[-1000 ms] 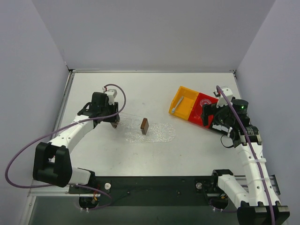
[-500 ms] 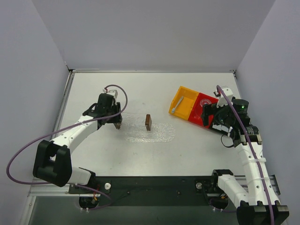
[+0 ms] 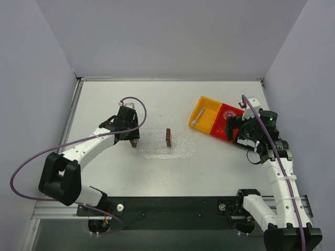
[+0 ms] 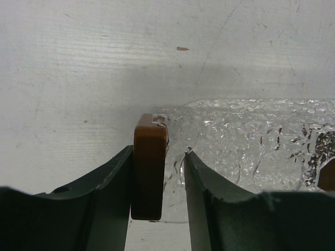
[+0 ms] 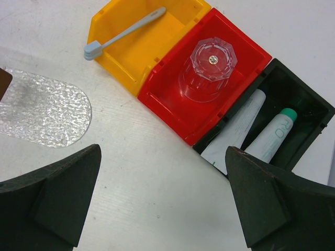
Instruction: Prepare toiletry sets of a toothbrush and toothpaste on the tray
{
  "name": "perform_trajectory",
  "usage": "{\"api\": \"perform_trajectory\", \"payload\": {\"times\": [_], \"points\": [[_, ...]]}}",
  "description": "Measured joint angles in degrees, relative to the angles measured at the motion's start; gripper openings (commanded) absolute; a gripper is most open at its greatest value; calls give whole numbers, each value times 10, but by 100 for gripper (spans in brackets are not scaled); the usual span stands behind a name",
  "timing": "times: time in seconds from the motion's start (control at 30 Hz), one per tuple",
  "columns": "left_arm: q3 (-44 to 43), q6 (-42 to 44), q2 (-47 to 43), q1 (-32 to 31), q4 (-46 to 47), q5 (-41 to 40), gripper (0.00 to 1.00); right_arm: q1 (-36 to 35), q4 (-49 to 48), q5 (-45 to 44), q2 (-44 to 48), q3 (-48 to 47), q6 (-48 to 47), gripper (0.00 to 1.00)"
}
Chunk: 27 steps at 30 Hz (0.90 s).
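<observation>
The clear bumpy mat (image 3: 175, 149) lies mid-table, with the clear brown-handled tray held over it. My left gripper (image 3: 133, 141) is at the tray's left end. In the left wrist view the tray's left handle (image 4: 150, 167) sits between the left gripper's (image 4: 159, 151) fingers, against the left finger, with a gap to the right one. The toothbrush (image 5: 125, 32) lies in the yellow bin (image 5: 157, 57). A flat silvery toothpaste tube (image 5: 238, 128) lies in a black bin (image 5: 303, 112). My right gripper (image 5: 163, 151) is open and empty above the table beside the bins.
A clear faceted cup (image 5: 209, 65) stands in the red bin (image 5: 172, 102) between the yellow and black bins. A second tube with a green cap (image 5: 275, 136) lies in the black bin. The mat's right end (image 5: 47, 112) shows in the right wrist view.
My left gripper has moved right, carrying the tray by its left end. The brown handle at the tray's right end has gone from tilted to upright and shifted right. The right arm has not moved.
</observation>
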<state>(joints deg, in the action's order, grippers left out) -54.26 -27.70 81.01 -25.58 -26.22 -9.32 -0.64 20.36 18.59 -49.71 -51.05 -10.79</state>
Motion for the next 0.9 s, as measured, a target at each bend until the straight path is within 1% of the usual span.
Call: {"api": "perform_trajectory", "payload": {"times": [0.37, 0.67, 0.9], "points": [[-7, -36, 22, -44, -16, -30, 0, 2, 0, 2, -3, 0, -1, 100], [-9, -66, 42, -64, -22, -65, 0, 2, 0, 2, -7, 1, -4, 100], [-11, -95, 53, -66, -27, -79, 0, 2, 0, 2, -8, 1, -8, 100]]}}
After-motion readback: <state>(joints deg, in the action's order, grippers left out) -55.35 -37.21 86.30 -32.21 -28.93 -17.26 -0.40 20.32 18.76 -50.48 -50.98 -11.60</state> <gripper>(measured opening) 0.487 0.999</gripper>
